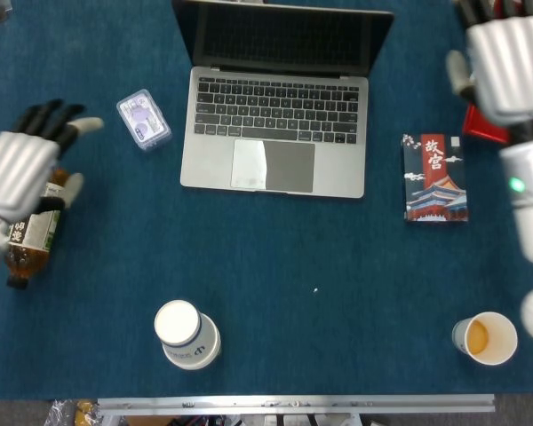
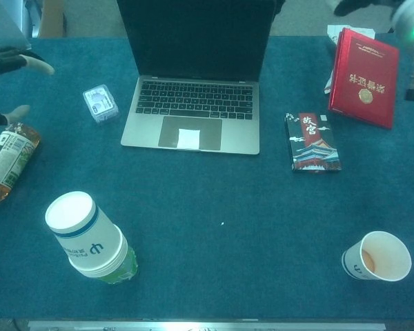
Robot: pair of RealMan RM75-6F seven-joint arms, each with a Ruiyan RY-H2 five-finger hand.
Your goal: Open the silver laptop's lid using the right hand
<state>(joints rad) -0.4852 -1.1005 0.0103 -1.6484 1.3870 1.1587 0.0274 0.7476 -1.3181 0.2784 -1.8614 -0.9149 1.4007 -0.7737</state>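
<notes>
The silver laptop (image 1: 275, 129) (image 2: 193, 114) stands open at the back centre of the blue table, its dark screen (image 1: 284, 37) upright and the keyboard showing. My right hand (image 1: 508, 67) is raised at the right edge, well clear of the lid, fingers apart and holding nothing; in the chest view its wrist shows at the top right. My left hand (image 1: 22, 164) hovers at the far left over a bottle, fingers spread and empty. Just its fingertips (image 2: 17, 63) reach into the chest view.
A brown tea bottle (image 1: 31, 235) (image 2: 3, 162) lies at the left. A small clear box (image 1: 144, 120) sits left of the laptop. A card pack (image 1: 434, 177), a red book (image 2: 363, 76), stacked paper cups (image 1: 186, 335) and a cup of orange drink (image 1: 485, 338) lie around.
</notes>
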